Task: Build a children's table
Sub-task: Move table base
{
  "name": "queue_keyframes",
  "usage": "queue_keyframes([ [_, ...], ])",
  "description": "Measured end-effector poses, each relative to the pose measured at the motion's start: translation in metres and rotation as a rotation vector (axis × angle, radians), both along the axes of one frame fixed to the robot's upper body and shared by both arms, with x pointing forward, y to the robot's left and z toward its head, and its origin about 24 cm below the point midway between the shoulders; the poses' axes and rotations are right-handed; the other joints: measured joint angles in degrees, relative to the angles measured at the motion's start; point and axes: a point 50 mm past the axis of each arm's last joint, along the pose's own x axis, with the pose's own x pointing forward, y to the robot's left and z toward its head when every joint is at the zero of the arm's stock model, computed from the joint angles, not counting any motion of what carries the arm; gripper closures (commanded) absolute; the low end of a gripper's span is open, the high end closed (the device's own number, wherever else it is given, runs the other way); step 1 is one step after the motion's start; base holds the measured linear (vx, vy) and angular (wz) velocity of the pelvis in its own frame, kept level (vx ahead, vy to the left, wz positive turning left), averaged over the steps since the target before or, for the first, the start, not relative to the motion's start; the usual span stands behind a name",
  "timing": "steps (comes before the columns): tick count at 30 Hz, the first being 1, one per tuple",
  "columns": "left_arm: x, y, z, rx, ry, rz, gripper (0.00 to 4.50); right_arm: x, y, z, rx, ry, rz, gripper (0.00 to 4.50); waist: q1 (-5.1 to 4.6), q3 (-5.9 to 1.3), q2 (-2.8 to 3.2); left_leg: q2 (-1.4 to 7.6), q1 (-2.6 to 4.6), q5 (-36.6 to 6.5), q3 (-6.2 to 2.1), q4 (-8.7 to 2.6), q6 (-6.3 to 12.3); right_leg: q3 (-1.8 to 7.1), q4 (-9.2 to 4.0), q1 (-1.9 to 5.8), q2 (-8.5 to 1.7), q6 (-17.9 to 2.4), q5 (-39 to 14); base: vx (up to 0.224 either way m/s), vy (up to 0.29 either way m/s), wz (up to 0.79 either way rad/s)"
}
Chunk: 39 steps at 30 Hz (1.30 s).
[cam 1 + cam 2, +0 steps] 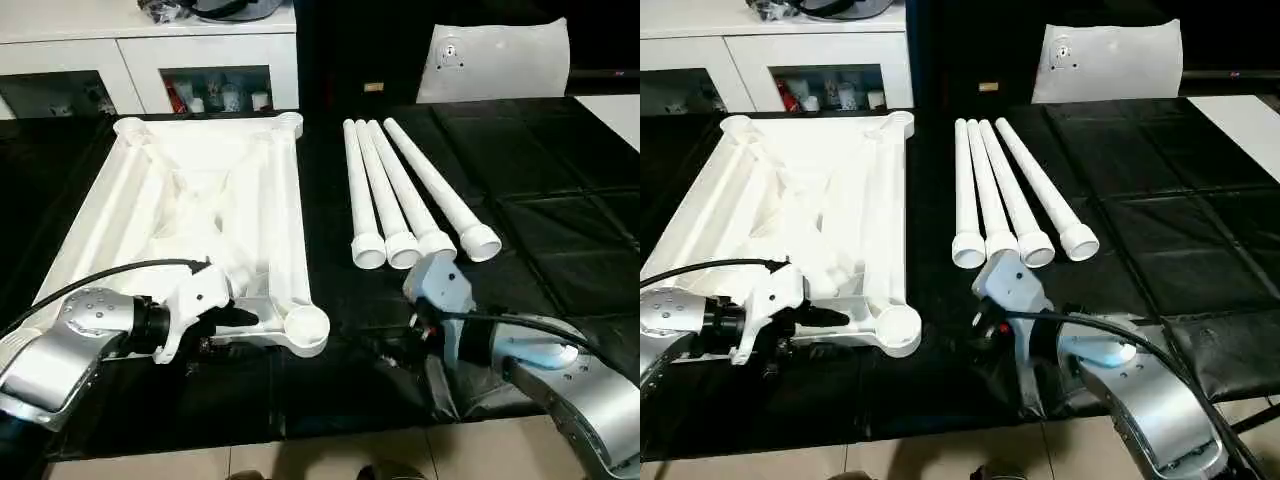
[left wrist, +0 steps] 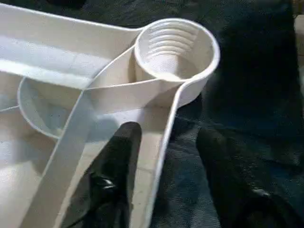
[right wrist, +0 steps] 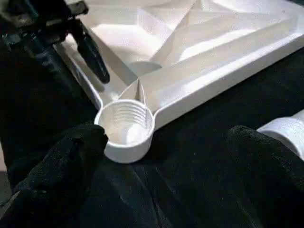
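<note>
Lower left: left end effector (image 1: 222, 318) straddles the upturned table top's (image 1: 190, 195) near rim, unclamped; right end effector (image 3: 161, 156) open beside the corner socket (image 3: 124, 128).

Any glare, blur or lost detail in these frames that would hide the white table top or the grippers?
Head views: the white plastic ribbed table top is overexposed, its ribs washing out, and the black mat shows soft sheen. Left wrist view: the left gripper's black fingers are out of focus, while the round threaded corner socket is clear. Right wrist view: the right gripper's fingers blur into dark masses.
</note>
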Motion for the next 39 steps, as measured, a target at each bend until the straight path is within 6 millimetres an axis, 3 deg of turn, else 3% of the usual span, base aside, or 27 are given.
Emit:
queue_keyframes([
  [18, 0.003, -0.001, -0.010, 0.014, -0.019, 0.004, 3.96, -0.008, 0.002, -0.002, -0.031, 0.054, 0.073, 0.00, 0.09, 0.03, -0.02, 0.03, 0.01, 0.00, 0.06, -0.08, 0.00, 0.01, -0.04, -0.01, 0.00, 0.00, -0.02, 0.000, 0.000, 0.00],
  [24, 0.004, -0.008, -0.012, -0.003, -0.036, 0.022, 4.33, -0.008, 0.002, -0.003, -0.027, 0.063, 0.067, 0.00, -0.37, 0.03, -0.02, 0.03, 0.00, -0.01, 0.15, -0.10, 0.01, 0.08, -0.08, -0.02, -0.01, 0.01, -0.03, 0.000, 0.000, 0.00],
  [31, 0.007, -0.020, -0.013, -0.057, -0.041, 0.087, 4.48, -0.002, 0.004, 0.001, -0.018, 0.035, 0.045, 0.00, -1.37, 0.08, -0.13, 0.15, -0.07, -0.01, 0.17, -0.17, 0.01, 0.06, -0.08, -0.13, 0.08, -0.03, -0.07, 0.000, 0.000, 0.00],
  [39, 0.010, -0.021, -0.013, -0.044, -0.051, 0.125, 4.48, 0.012, 0.005, 0.005, 0.023, -0.004, -0.062, 0.00, -1.24, 0.07, -0.17, 0.20, -0.04, 0.02, 0.23, -0.19, -0.03, 0.02, -0.07, -0.12, 0.09, -0.07, -0.09, 0.000, 0.000, 0.00],
])
